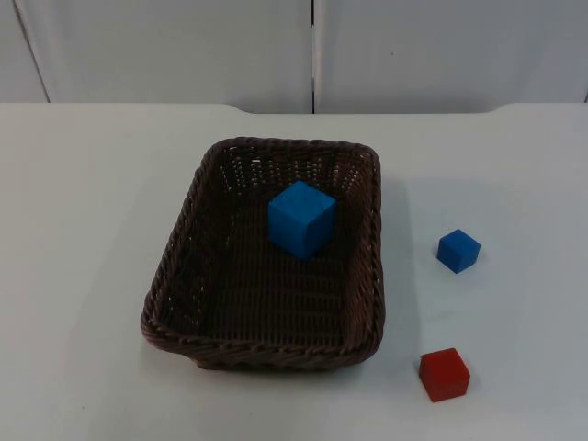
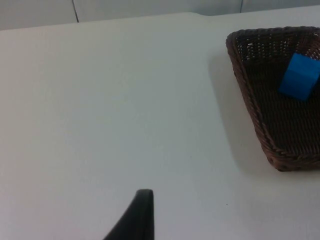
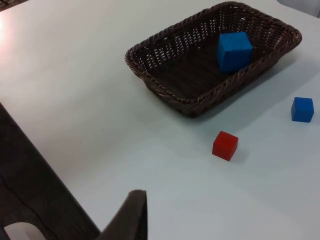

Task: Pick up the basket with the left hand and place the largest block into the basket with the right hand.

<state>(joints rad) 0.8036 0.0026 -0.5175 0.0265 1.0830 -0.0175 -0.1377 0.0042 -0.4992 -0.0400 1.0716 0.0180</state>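
A dark brown wicker basket (image 1: 263, 342) stands on the white table, near its middle. The largest block, a blue cube (image 1: 301, 219), lies inside the basket toward its far right corner; it also appears in the left wrist view (image 2: 299, 76) and in the right wrist view (image 3: 234, 51). My left gripper (image 2: 139, 216) hovers over bare table to the left of the basket (image 2: 252, 107), well apart from it. Well back from the basket (image 3: 165, 92), my right gripper (image 3: 131, 214) hangs near the table's edge. Both arms wait.
A small blue cube (image 1: 458, 250) sits on the table right of the basket, and a small red cube (image 1: 445, 374) lies nearer the front right. The grey partition wall (image 1: 294, 50) closes the far side. A dark floor strip (image 3: 30, 190) lies beyond the table edge.
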